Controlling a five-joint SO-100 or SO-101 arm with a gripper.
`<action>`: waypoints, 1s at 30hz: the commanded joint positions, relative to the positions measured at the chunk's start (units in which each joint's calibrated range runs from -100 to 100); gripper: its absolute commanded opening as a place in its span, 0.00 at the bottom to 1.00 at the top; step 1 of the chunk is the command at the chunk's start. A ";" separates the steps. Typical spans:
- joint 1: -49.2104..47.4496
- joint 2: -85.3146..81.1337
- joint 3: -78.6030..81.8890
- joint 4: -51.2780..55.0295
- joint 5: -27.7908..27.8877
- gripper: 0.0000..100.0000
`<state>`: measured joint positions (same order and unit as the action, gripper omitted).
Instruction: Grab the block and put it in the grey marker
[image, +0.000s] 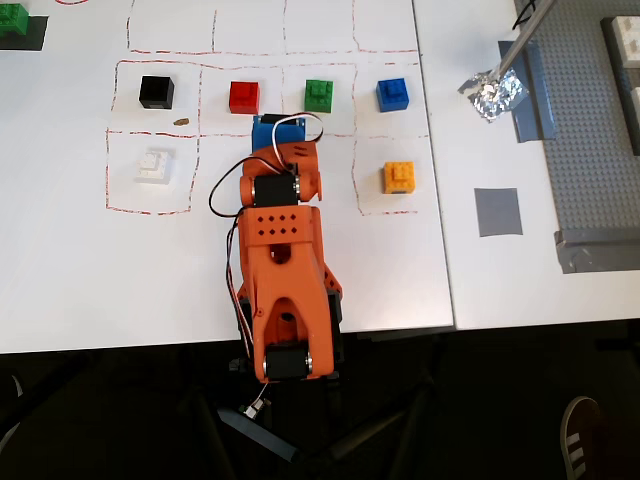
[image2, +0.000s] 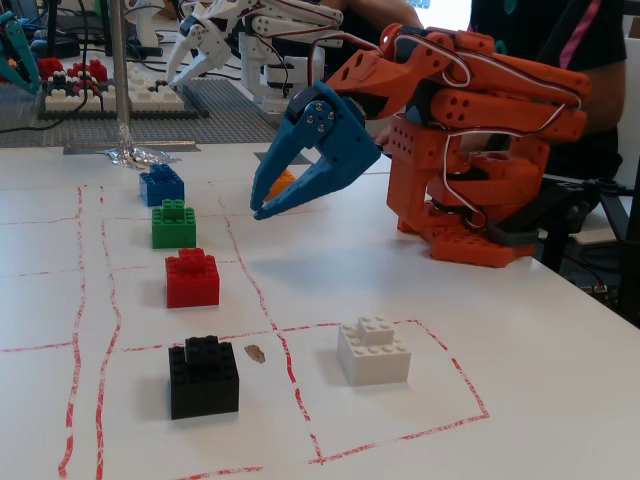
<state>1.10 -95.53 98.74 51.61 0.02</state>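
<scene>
Orange arm sits folded on the white table (image: 80, 270), its blue two-finger gripper (image2: 258, 208) raised off the surface in the fixed view. Jaws fully shut, nothing between them.

Small bright blue studded block (image: 392, 94) rests at the right end of the top row of red-lined squares in the overhead view; in the fixed view it is the farthest block (image2: 161, 184) in the line. Well apart from the gripper, untouched.

Same row, overhead view, right to left: green studded block (image: 319, 95), red studded block (image: 244, 97), black studded block (image: 156, 92). Orange-yellow block (image: 399, 177) lies in the square below the blue one. White studded block (image: 154, 165) lies below the black one.

Flat mid-grey square marker (image: 498, 212) lies to the right of the grid, off the white sheet's edge, with nothing on it. Crumpled silver foil (image: 492, 92) sits above it, beside the large grey studded baseplate (image: 590, 120).
</scene>
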 joint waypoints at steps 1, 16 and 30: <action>-0.70 4.66 -5.17 -0.34 -0.44 0.00; 7.06 39.65 -35.18 0.64 -10.01 0.00; 20.91 70.24 -62.38 6.35 -18.02 0.01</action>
<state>19.34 -25.23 42.83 57.48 -16.92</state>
